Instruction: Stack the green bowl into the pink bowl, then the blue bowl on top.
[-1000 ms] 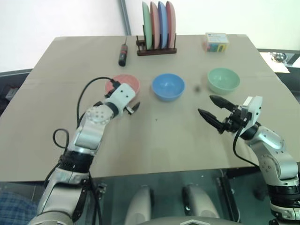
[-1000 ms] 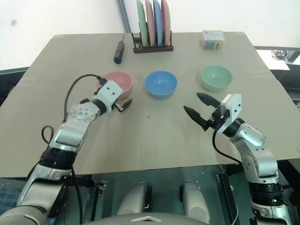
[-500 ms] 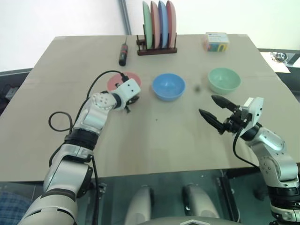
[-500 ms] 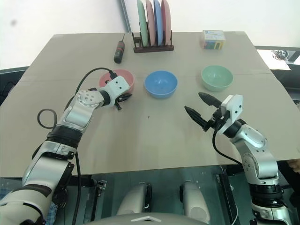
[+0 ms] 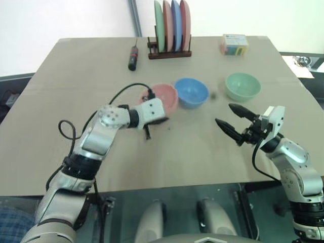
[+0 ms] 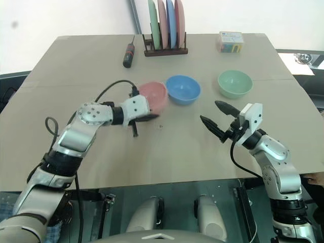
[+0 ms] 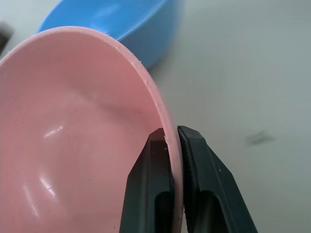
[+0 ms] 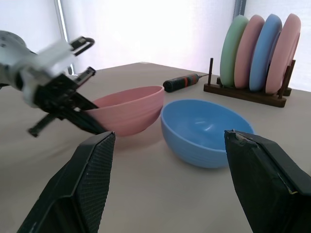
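Gripping the pink bowl (image 5: 163, 96) by its rim, your left gripper (image 7: 172, 138) has its jaws clamped. Right gripper (image 5: 232, 121) hangs with jaws apart, so the green bowl (image 5: 242, 86) looks like your next grab.

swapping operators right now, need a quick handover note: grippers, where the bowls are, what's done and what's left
Left gripper: shut on the rim of the pink bowl, which sits tilted against the blue bowl.
Right gripper: open, empty, hanging over the table in front of the green bowl.
Green bowl stands alone on the right.
Done: pink bowl gripped; nothing stacked yet.
Left: put green into pink, then blue on top.
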